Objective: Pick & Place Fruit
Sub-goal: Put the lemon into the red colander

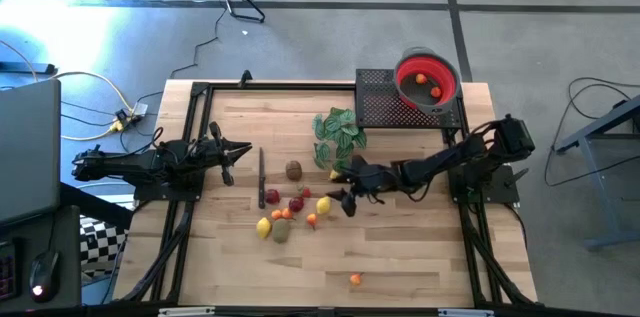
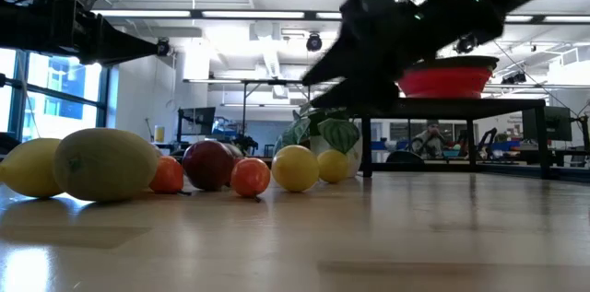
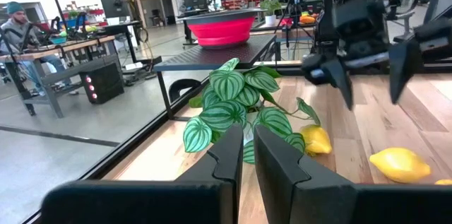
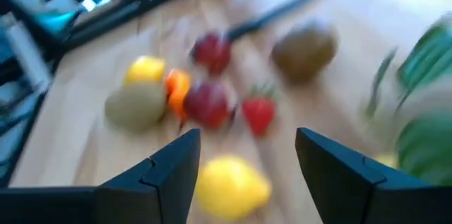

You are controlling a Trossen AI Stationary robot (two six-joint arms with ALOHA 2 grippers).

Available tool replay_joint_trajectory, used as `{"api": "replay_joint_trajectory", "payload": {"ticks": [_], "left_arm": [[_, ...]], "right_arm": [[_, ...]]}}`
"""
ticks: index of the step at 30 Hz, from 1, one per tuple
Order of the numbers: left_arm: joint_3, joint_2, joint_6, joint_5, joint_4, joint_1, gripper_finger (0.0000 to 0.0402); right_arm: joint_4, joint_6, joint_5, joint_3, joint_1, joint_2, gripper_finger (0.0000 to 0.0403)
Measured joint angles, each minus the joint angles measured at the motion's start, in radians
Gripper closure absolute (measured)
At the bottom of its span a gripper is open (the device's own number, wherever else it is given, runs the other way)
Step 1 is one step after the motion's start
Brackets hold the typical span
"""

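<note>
High view: the right gripper (image 1: 337, 199) was held open and empty at frame centre, just right of the fruit (image 1: 286, 211) cluster; a crowded descent could have knocked neighbours rolling.

Low view: the fruit was seen bunched at lower left.

Right wrist view: a lemon (image 4: 232, 186) was framed between wide fingers, untouched.

Left wrist view: the left gripper (image 3: 247, 155) was seen pinched narrow, holding nothing.

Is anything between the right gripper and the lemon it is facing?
Nothing visible. The open right gripper hangs just above the lemon, with other fruit near it; the plant sprig lies off to one side.
</note>
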Motion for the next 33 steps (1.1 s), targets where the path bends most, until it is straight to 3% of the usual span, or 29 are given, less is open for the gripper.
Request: {"api": "replay_joint_trajectory", "payload": {"ticks": [2, 6, 10, 17, 27, 33], "left_arm": [[0.000, 0.000, 0.000, 0.000, 0.000, 0.000, 0.0368], [0.000, 0.000, 0.000, 0.000, 0.000, 0.000, 0.0368], [0.000, 0.000, 0.000, 0.000, 0.000, 0.000, 0.0368], [0.000, 0.000, 0.000, 0.000, 0.000, 0.000, 0.0368], [0.000, 0.000, 0.000, 0.000, 0.000, 0.000, 0.0368], [0.000, 0.000, 0.000, 0.000, 0.000, 0.000, 0.0368]], "right_arm": [[0.000, -0.028, 0.056, 0.022, -0.013, 0.000, 0.0177], [-0.047, -0.067, 0.070, 0.066, -0.049, 0.000, 0.0177], [-0.258, -0.084, 0.068, 0.158, -0.070, 0.000, 0.0177], [-0.594, -0.391, 0.055, 0.342, -0.065, 0.000, 0.0177], [-0.702, -0.778, 0.018, 0.388, -0.084, 0.000, 0.0177], [-0.698, -0.874, 0.031, 0.388, -0.101, 0.000, 0.0177]]}}
